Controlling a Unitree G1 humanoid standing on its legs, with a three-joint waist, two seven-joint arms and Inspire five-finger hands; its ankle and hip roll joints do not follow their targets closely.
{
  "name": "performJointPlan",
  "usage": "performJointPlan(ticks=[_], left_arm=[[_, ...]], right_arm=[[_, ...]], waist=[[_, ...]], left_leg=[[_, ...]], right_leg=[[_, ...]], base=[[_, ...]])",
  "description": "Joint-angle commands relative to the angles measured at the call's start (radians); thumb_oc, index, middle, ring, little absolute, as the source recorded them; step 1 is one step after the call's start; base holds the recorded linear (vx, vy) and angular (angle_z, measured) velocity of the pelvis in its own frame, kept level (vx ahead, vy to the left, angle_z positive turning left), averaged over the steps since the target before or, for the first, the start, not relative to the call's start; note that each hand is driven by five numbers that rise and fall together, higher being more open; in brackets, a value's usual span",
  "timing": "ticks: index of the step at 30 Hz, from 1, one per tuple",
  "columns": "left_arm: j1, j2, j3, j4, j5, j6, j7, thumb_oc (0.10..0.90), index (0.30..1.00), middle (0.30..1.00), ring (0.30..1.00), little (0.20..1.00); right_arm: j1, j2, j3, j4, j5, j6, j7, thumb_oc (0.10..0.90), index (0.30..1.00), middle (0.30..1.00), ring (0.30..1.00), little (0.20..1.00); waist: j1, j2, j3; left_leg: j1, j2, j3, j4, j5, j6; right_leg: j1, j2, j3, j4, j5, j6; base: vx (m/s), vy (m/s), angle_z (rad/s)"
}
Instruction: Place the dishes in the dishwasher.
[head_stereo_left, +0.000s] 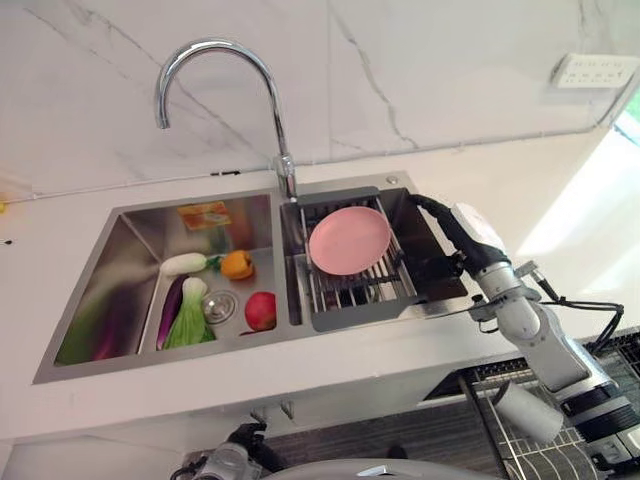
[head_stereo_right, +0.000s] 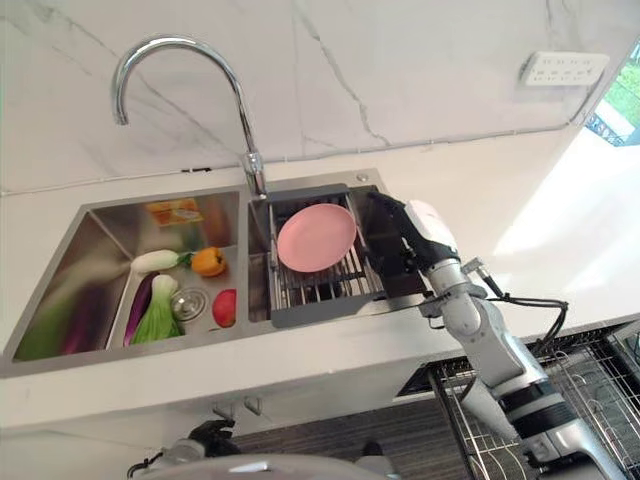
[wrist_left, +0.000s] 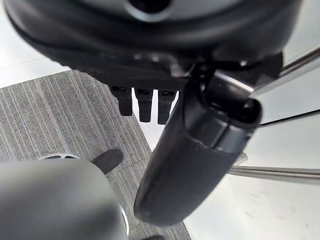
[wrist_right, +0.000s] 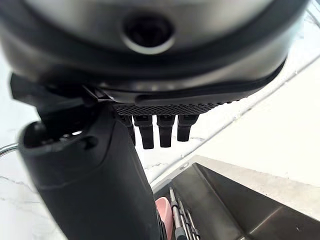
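White marble-veined wall (head_stereo_left: 400, 60) rises behind a pale bench (head_stereo_left: 520, 190), which carries a stainless-steel double sink (head_stereo_left: 130, 235) with a tall curved chrome faucet (head_stereo_left: 215, 60) standing at the divider between the two basins. A white multi-socket outlet (head_stereo_left: 595, 70) sits on the wall at the far right. Below the bench edge on the right, a wire dishwasher rack (head_stereo_right: 560, 390) stands pulled out over the grey striped floor (wrist_left: 60, 115).

In the right basin sits a dark grey drying rack with metal bars (head_stereo_left: 350, 290). On it lies the round pink plate (head_stereo_left: 349, 240), tilted up against the rack's rear part with its face turned toward the camera and slightly to the front; being round, it has no long axis.

The left basin holds vegetables: a green bok choy (head_stereo_left: 188, 315), a purple eggplant (head_stereo_left: 170, 310), a white radish (head_stereo_left: 182, 263), a red tomato (head_stereo_left: 260, 310) and an orange bell pepper (head_stereo_left: 237, 264).

The right robot hand (head_stereo_right: 395, 235) reaches over the right basin just beside the plate's right edge, fingers straight and holding nothing. The left robot hand (wrist_left: 150, 102) hangs low over the floor, fingers straight, also empty.
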Motion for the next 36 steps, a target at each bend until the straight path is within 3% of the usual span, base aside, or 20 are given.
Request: performJointPlan(ticks=[1,8,26,36], left_arm=[[0.004,0.008,-0.018,0.097,0.026,-0.01,-0.009,0.8,0.9,0.9,0.9,0.9],[0.02,0.013,-0.012,0.104,0.013,-0.012,-0.013,0.8,0.9,0.9,0.9,0.9],[0.008,0.018,-0.017,0.118,-0.01,-0.01,0.008,0.8,0.9,0.9,0.9,0.9],[0.013,0.025,-0.035,0.094,-0.02,-0.019,0.013,0.8,0.9,0.9,0.9,0.9]], right_arm=[[-0.202,-0.05,0.011,-0.043,-0.055,-0.078,-0.023,0.8,0.9,0.9,0.9,0.9],[-0.276,-0.092,0.092,0.014,-0.109,-0.073,-0.006,0.8,0.9,0.9,0.9,0.9],[-0.399,-0.079,0.227,0.22,-0.222,-0.018,-0.034,0.8,0.9,0.9,0.9,0.9],[-0.458,-0.071,0.292,0.307,-0.316,-0.007,-0.063,0.8,0.9,0.9,0.9,0.9]], waist=[[0.04,-0.036,-0.009],[0.06,-0.042,-0.01],[0.084,-0.053,-0.009],[0.093,-0.045,-0.005]], left_leg=[[0.015,0.009,-0.042,0.011,-0.051,-0.023],[0.023,0.012,-0.05,0.011,-0.053,-0.027],[0.012,0.022,-0.07,0.011,-0.047,-0.038],[0.013,0.023,-0.077,0.011,-0.052,-0.038]], right_leg=[[0.034,-0.079,-0.024,0.029,-0.063,0.081],[0.049,-0.078,-0.042,0.021,-0.065,0.08],[0.058,-0.069,-0.068,0.016,-0.074,0.076],[0.061,-0.069,-0.073,0.016,-0.079,0.076]], base=[[0.0,0.0,0.0],[0.01,-0.015,0.07],[0.01,-0.013,0.04],[0.0,-0.003,0.01]])
